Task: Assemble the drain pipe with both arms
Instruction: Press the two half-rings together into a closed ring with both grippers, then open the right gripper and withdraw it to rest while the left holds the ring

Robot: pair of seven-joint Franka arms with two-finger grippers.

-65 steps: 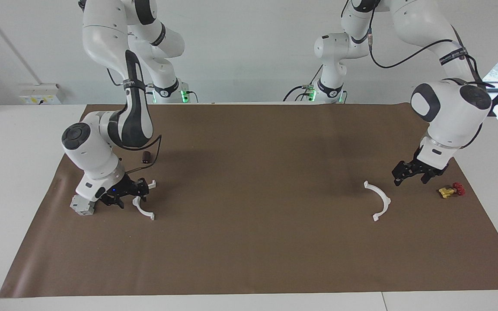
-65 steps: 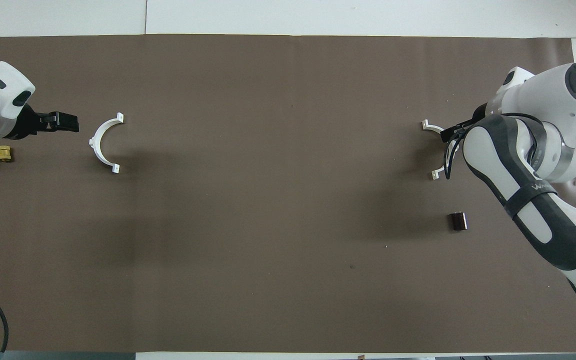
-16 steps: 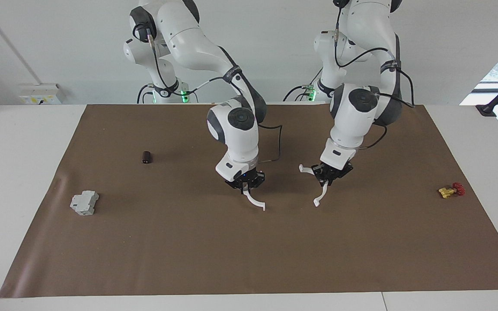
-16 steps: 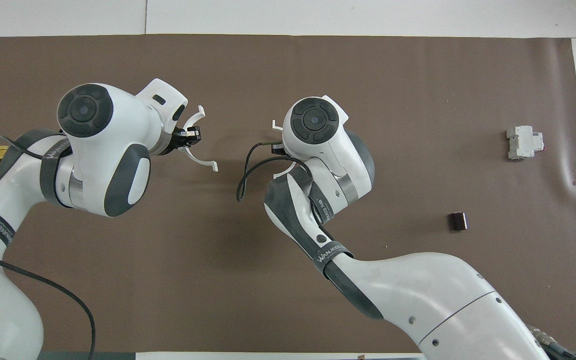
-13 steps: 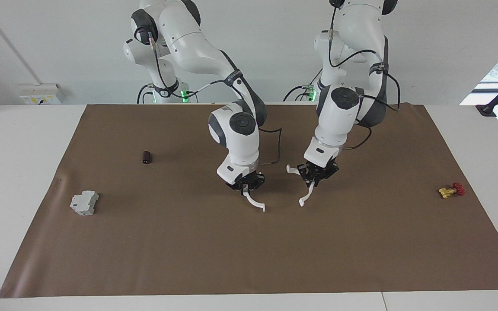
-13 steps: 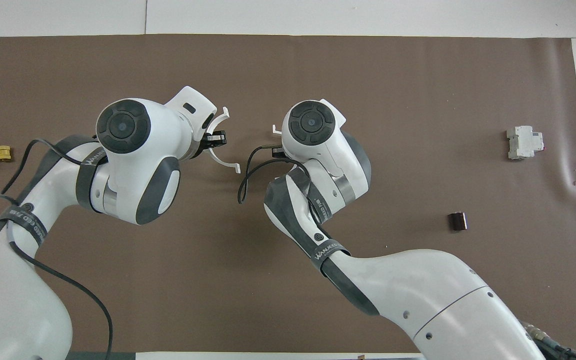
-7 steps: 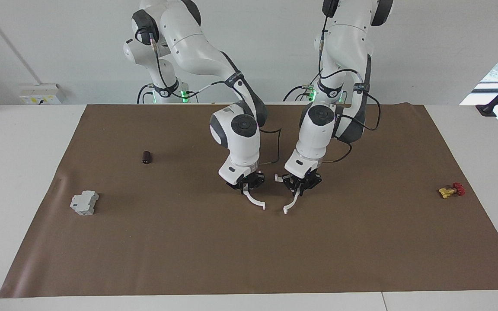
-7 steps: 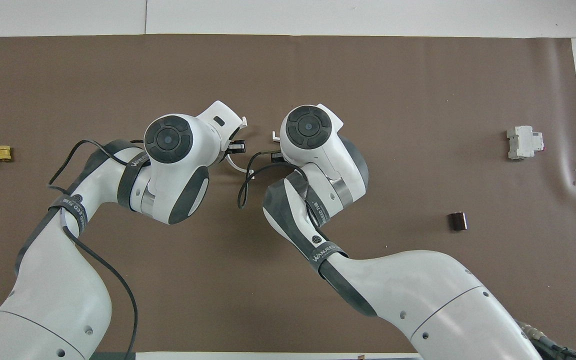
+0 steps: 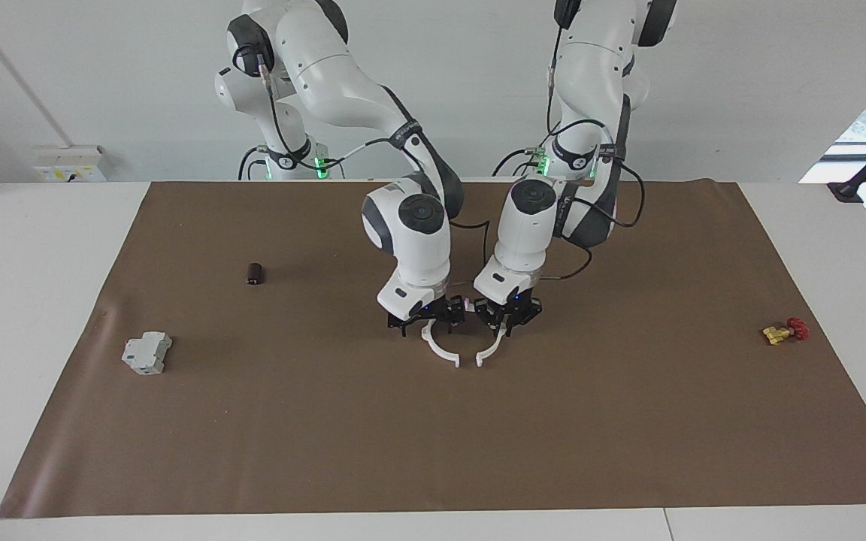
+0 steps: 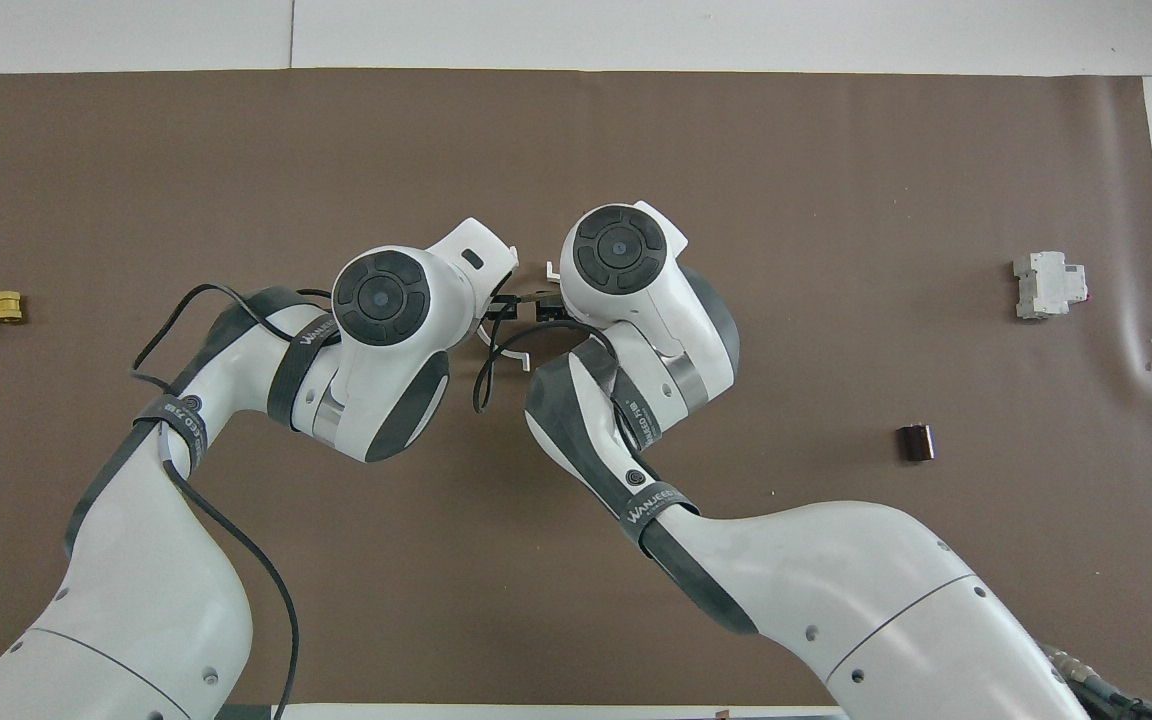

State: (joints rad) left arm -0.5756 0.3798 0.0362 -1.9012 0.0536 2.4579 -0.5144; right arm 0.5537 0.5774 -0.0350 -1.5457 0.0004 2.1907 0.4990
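Both grippers hang over the middle of the brown mat [image 9: 628,421], each at one white half-ring of the drain pipe. My right gripper [image 9: 428,321] is opening at one half-ring [image 9: 437,350]. My left gripper [image 9: 507,320] holds the other half-ring [image 9: 490,349]. The two open sides face each other. Their lower end tabs are a small gap apart, and the upper ends are hidden between the grippers. In the overhead view the left gripper [image 10: 499,305] and right gripper [image 10: 542,312] nearly meet. Only an arc [image 10: 508,352] and a tab [image 10: 549,268] show there.
A grey blocky part [image 9: 147,353] lies toward the right arm's end of the mat, with a small dark cylinder [image 9: 254,273] nearer the robots. A brass valve with a red handle [image 9: 782,330] lies toward the left arm's end.
Both arms picked up their half-rings at the mat's ends and carried them to the middle. In the last second the left gripper closed in on the nearly still right gripper.
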